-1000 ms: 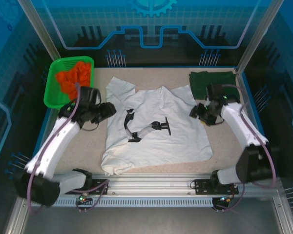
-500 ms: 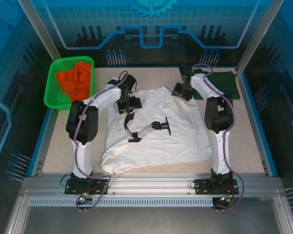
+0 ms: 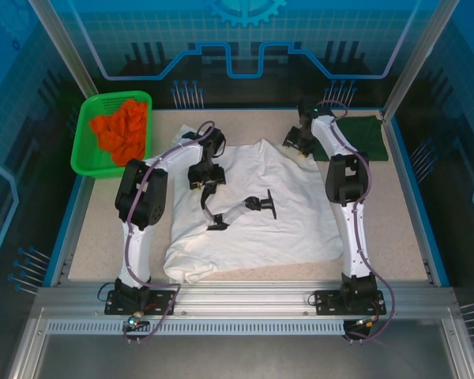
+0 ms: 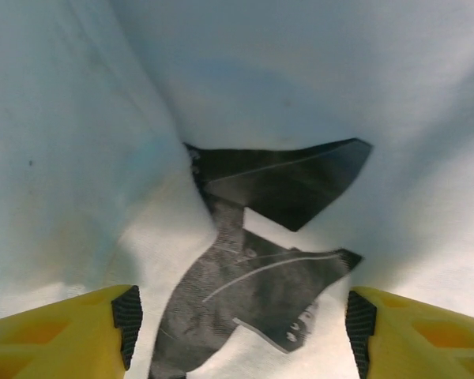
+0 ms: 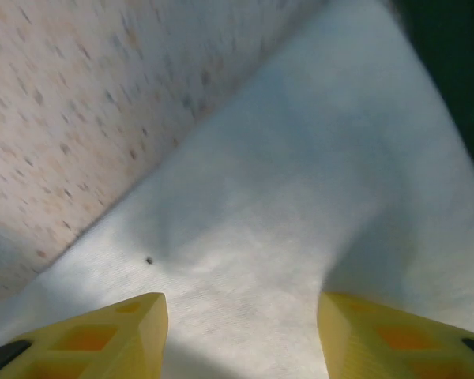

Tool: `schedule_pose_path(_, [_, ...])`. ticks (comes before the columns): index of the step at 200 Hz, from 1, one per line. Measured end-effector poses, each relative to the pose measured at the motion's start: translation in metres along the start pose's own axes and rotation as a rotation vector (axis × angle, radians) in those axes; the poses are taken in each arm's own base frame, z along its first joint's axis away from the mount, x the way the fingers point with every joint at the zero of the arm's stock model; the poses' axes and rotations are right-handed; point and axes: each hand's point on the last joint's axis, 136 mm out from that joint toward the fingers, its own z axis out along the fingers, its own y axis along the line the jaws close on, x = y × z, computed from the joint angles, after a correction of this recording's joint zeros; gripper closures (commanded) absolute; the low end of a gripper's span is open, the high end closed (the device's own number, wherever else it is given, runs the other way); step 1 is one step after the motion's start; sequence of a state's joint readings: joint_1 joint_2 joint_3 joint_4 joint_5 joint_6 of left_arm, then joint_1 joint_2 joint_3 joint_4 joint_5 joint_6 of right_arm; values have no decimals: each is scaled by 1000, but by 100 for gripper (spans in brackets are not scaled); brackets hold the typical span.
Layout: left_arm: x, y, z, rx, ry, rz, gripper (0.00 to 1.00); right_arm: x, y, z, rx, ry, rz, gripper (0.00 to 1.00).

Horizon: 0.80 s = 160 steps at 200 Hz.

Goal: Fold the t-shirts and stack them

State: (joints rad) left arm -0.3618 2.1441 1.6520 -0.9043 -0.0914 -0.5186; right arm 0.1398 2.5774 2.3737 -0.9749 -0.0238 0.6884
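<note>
Noting the left gripper [image 3: 203, 171] spread wide over the far shoulder of the white shirt [image 3: 284, 225], black print [image 4: 253, 276] between its fingers, nothing held. I read the shirt as spread on the table [image 3: 383, 237], collar left, long axis left-to-right. The right gripper [image 3: 295, 143] is likewise open and empty at the far hem corner. The dark green shirt [image 3: 362, 126] lies just beyond it.

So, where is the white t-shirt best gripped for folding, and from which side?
Pinch the white t-shirt at its far side, by the far sleeve and the hem corner, coming down from above: it lies spread flat on the table, so only edges give a hold. The left gripper and right gripper sit there, open.
</note>
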Motion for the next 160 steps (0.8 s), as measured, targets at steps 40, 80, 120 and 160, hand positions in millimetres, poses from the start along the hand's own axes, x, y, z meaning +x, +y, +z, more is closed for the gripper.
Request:
schedule_pose_path(40, [-4,16,12,-15,15,-5,62,-17,-5,5,-36,-9,32,44])
schedule_pose_path(80, [-16,32,11,-13,11,-18,84,-26,6,10,-105,-14,54,43])
schedule_pose_path(120, [-27,40,9,-3,-11,-31,87,-30,13,10,-141,-19,66,42])
schedule_pose_path(160, [-30,44,-5,29,-66,-30,100,-30,14,11,-146,-19,77,42])
